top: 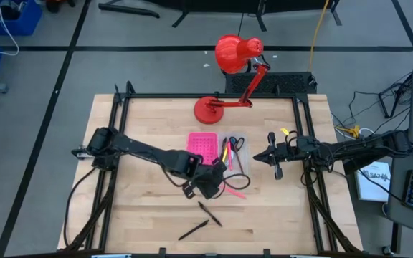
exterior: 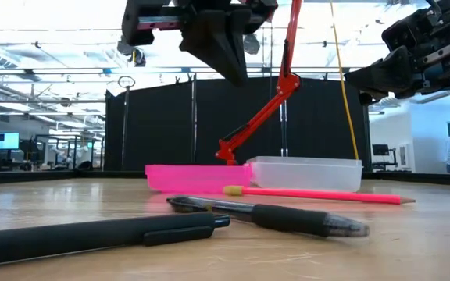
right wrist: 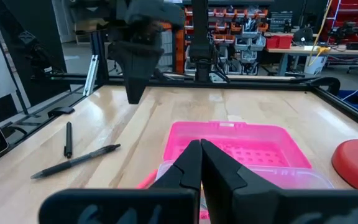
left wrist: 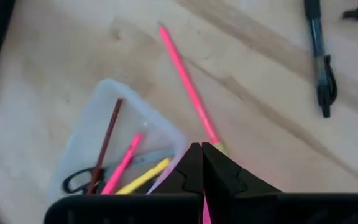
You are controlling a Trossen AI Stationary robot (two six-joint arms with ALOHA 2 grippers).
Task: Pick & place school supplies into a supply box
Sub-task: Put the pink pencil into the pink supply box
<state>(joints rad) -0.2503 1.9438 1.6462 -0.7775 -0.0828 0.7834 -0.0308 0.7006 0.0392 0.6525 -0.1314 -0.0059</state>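
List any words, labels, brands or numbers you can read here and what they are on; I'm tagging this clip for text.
No text can be read in any view.
Black pens: any print on the barrels is too blurred to read.
Pink pencil: no marking shows.
Clear tray and its pink half: no label shows.
Red lamp: no brand shows.
Paper beside the table: print too small to read.

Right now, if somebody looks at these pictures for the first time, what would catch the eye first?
Probably the red desk lamp at the table's far edge, then the hot-pink half of the supply box at the centre. The left gripper, shut, hangs near a pink pencil lying outside the box.
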